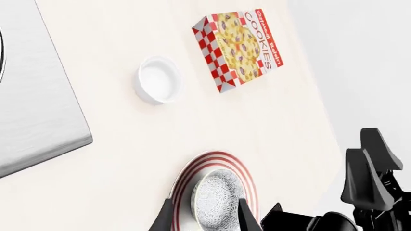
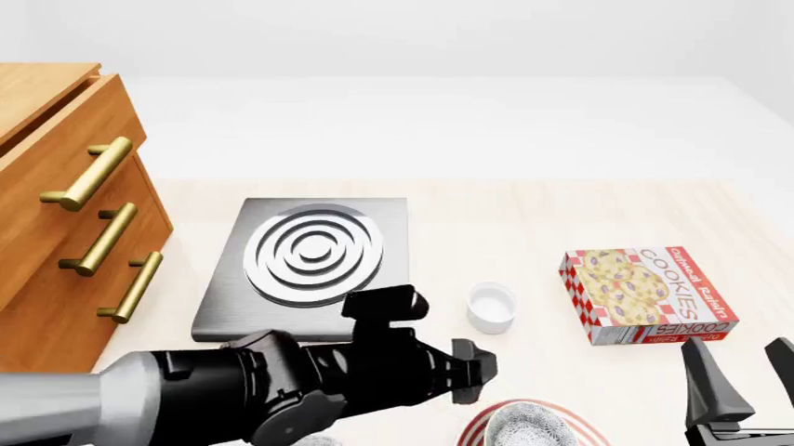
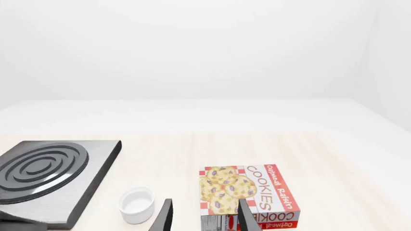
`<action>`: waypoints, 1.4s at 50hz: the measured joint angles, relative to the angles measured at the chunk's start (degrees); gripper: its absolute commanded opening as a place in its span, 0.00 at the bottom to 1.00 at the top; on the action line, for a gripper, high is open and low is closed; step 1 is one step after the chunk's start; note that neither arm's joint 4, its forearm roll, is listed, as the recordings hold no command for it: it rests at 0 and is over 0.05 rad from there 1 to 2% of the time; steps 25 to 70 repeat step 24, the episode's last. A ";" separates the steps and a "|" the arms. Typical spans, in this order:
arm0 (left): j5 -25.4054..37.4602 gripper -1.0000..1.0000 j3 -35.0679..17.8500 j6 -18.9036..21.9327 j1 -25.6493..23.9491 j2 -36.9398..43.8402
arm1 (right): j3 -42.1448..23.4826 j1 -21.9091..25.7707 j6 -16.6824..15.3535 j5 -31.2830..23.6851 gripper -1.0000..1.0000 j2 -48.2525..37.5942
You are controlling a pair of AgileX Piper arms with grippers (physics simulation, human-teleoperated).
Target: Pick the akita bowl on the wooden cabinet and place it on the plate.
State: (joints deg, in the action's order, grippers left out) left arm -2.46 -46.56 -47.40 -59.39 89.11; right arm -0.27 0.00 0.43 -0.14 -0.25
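The akita bowl, whitish-grey with a fine dark pattern, sits upright on the red-ringed white plate near the table's front edge. The bowl and plate also show at the bottom of the front view. My left gripper hovers over the bowl, open, one finger on each side of it and apart from it. The left arm reaches across from the left. My right gripper stands open at the front right, holding nothing. The wooden cabinet stands at the far left, its top bare where visible.
A grey square stove with white rings lies beside the cabinet. A small white cup stands right of it, just behind the plate. A cookie box lies flat at the right, ahead of the right gripper.
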 measured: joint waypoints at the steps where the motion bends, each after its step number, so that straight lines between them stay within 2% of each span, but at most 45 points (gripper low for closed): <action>1: -0.05 1.00 0.27 0.01 0.21 -0.39 | 0.00 0.00 0.00 0.00 1.00 0.00; 18: -1.27 1.00 4.63 -0.08 4.87 -6.00 | 0.00 0.02 -0.16 0.02 1.00 0.02; 21: -1.71 1.00 5.36 -0.27 5.55 -6.55 | 0.05 -5.27 5.76 1.16 1.00 -3.47; 24: -2.09 1.00 6.00 -0.47 6.10 -7.03 | 0.11 -9.11 9.83 2.94 1.00 -6.81; 70: -2.09 1.00 6.00 -0.47 6.10 -7.03 | 0.11 -9.11 9.83 2.94 1.00 -6.81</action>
